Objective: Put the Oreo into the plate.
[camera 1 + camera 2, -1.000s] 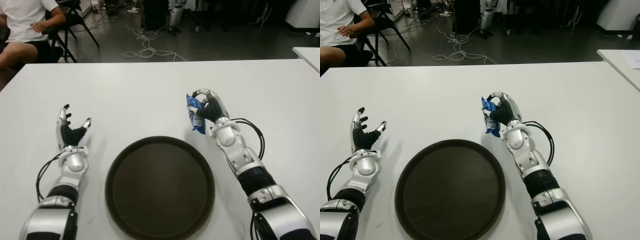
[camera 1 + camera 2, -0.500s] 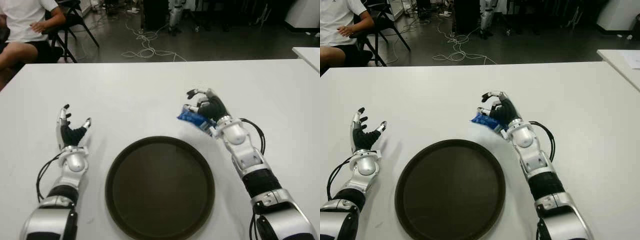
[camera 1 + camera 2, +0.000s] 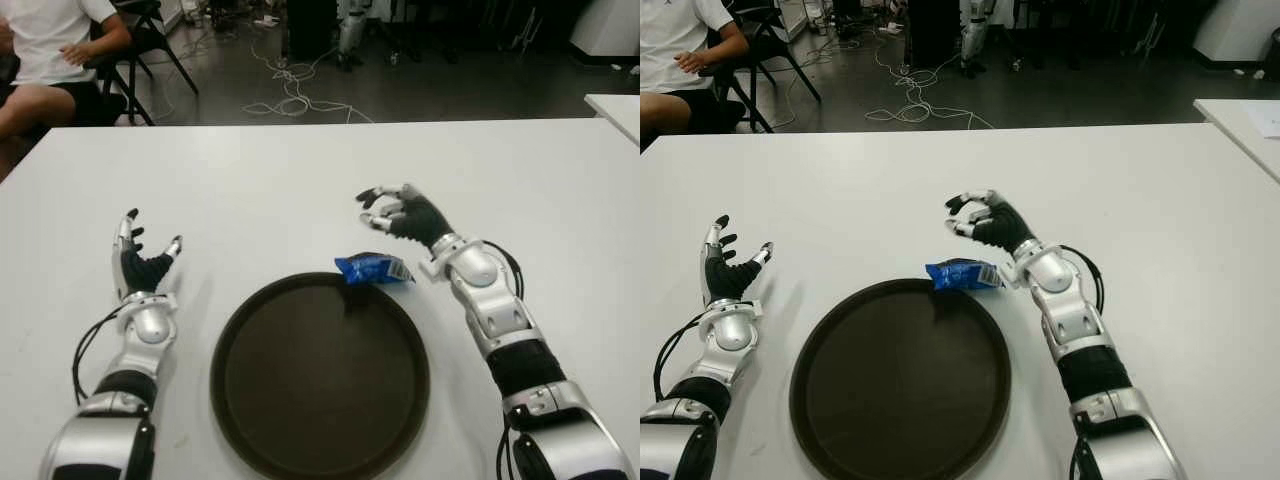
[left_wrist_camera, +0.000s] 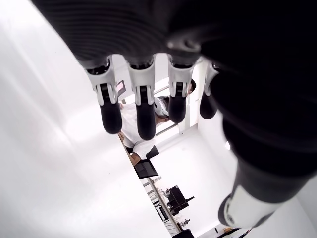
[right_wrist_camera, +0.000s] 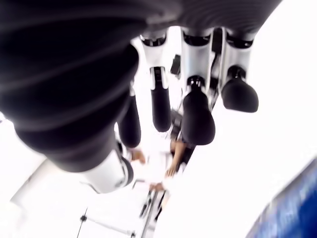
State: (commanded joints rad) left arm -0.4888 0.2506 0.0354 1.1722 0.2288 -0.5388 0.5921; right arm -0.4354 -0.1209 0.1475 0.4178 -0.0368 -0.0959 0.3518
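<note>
The blue Oreo packet sits at the far right rim of the round dark plate, partly over the rim, free of any hand. My right hand hovers just beyond and to the right of the packet, fingers spread and holding nothing. In the right wrist view the fingers are extended and a blue corner of the packet shows at the edge. My left hand is to the left of the plate, fingers open and pointing up.
The white table extends all around the plate. A seated person and a chair are beyond the far left corner. Cables lie on the dark floor behind. Another white table edge shows at the far right.
My right hand opened and let go of the Oreo packet, which dropped to the plate's far right rim. The hand has swung slightly left. The left hand has not moved.
</note>
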